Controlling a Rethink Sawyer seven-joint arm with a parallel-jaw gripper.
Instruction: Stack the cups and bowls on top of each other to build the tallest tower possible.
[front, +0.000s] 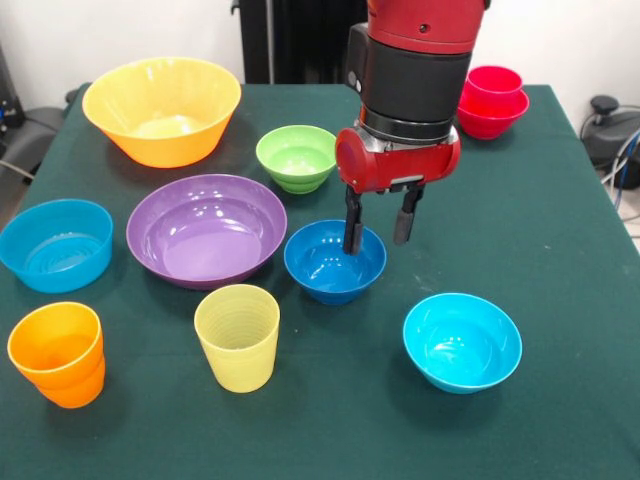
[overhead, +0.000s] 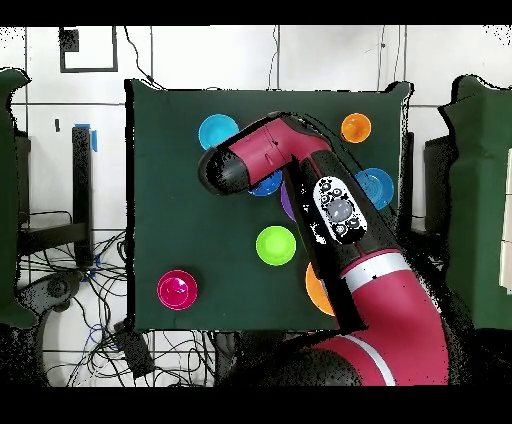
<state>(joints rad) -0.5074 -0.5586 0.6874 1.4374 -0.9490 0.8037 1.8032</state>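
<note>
My gripper (front: 378, 236) is open and hangs well above the table near the dark blue bowl (front: 330, 268), both fingers outside it. The tower (front: 492, 100), a red tumbler nested in a small red bowl, stands at the far right; it also shows in the overhead view (overhead: 177, 290). The pale yellow ribbed cup (front: 238, 336) and the orange cup (front: 58, 353) stand upright near the front. The purple bowl (front: 206, 228), lime green bowl (front: 296, 157), yellow-orange bowl (front: 162, 108), light blue bowl (front: 56, 243) and cyan bowl (front: 462, 341) sit apart on the table.
The green tablecloth (front: 540, 220) covers the table. In the overhead view my arm (overhead: 340, 210) hides the gripper and most of the middle bowls. Cables and dark equipment lie beyond the table's edges.
</note>
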